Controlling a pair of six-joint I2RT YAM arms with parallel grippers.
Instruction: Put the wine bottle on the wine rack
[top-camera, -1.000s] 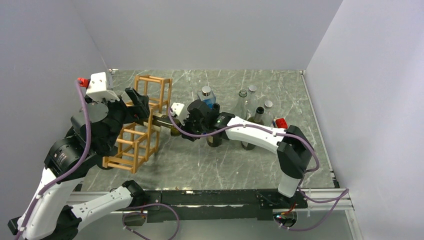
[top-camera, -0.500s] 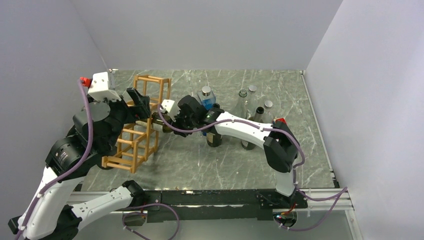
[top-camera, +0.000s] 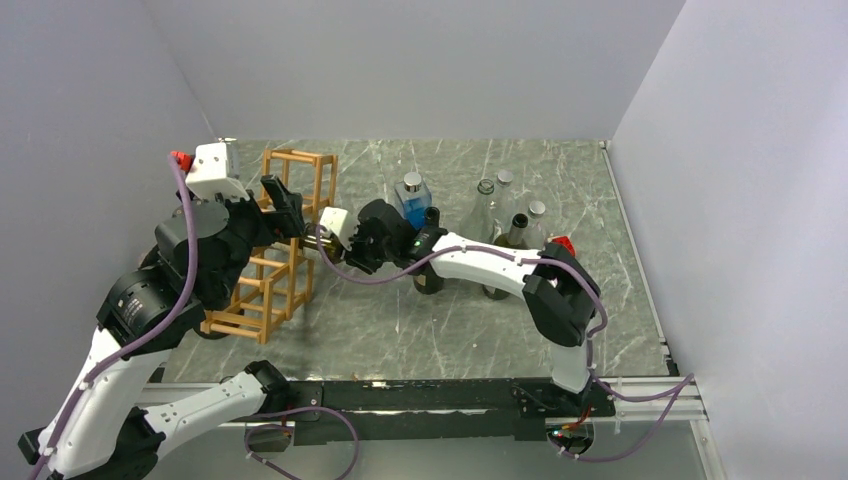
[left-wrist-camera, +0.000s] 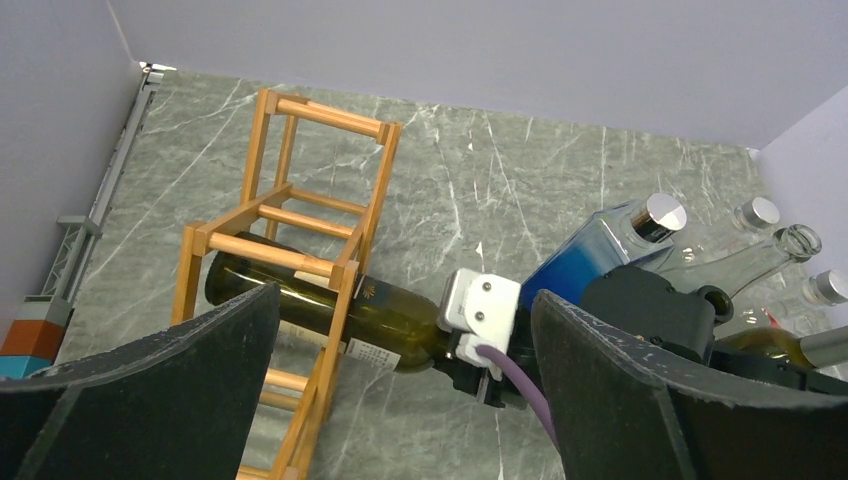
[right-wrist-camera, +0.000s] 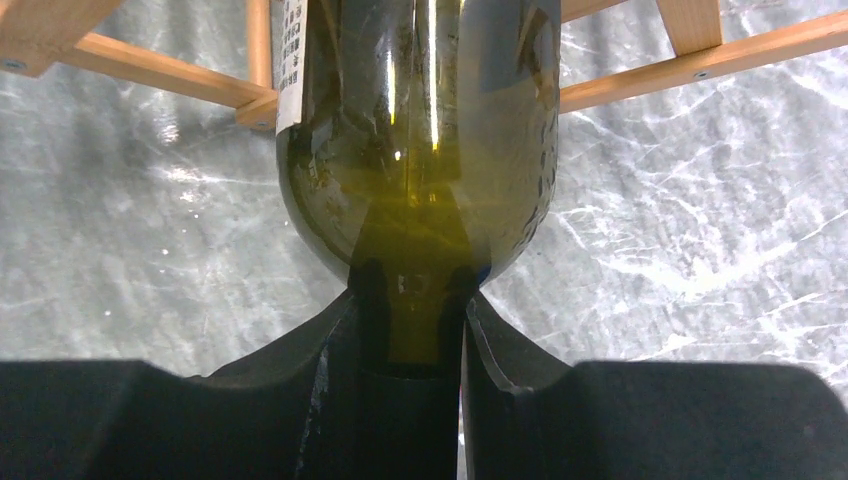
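The dark green wine bottle (left-wrist-camera: 330, 300) lies on its side with its base end inside a cell of the light wooden wine rack (left-wrist-camera: 330, 115). Its shoulder and neck stick out to the right. My right gripper (right-wrist-camera: 412, 330) is shut on the bottle's neck, and the bottle's shoulder (right-wrist-camera: 420, 130) fills the right wrist view. In the top view the right gripper (top-camera: 345, 248) is just right of the rack (top-camera: 285, 300). My left gripper (left-wrist-camera: 400, 390) is open and empty. It hovers above the rack and the bottle (top-camera: 283, 200).
A blue square bottle (top-camera: 413, 198), several clear bottles (top-camera: 490, 205) and a dark upright bottle (top-camera: 428, 272) stand behind the right arm. The side wall is close on the rack's left. Marble tabletop (top-camera: 450, 330) lies in front.
My right gripper has moved left, sliding the bottle deeper into the rack cell. My left arm has barely moved above the rack.
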